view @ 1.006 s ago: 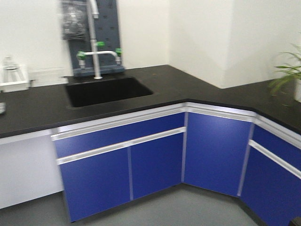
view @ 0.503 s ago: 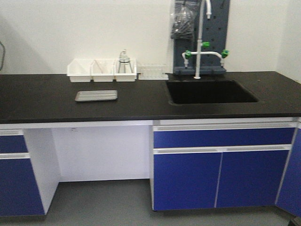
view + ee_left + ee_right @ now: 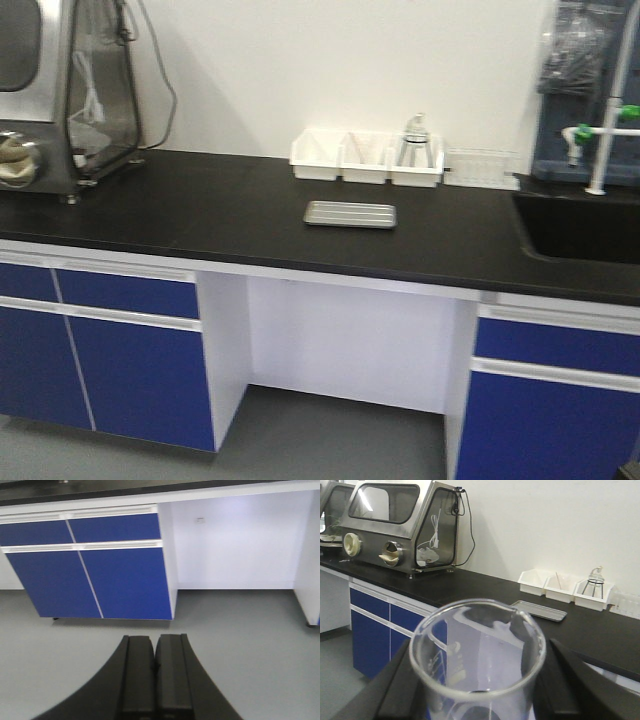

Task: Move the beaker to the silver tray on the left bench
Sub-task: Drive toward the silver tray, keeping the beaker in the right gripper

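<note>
A: Holding anything, that right gripper (image 3: pixel 479 700)?
B: It pinches the beaker (image 3: pixel 477 650), up off the surface (image 3: pixel 200 215), well apart from the silver tray (image 3: pixel 350 214) lying there.
A: And the left gripper (image 3: pixel 155 680)?
B: Pressed together, over the grey floor (image 3: pixel 250 645).

The front view faces the wall from across the floor, slightly above the bench (image 3: pixel 220 215), with the silver tray (image 3: pixel 350 214) near centre. The right wrist view looks slantwise over the close beaker (image 3: pixel 477 655) rim and shares the tray and the white bins (image 3: pixel 365 158) behind it. The left wrist view sits low, below tray level, facing the cupboards (image 3: pixel 100 575), with the left gripper (image 3: pixel 155 647) at its bottom edge.
</note>
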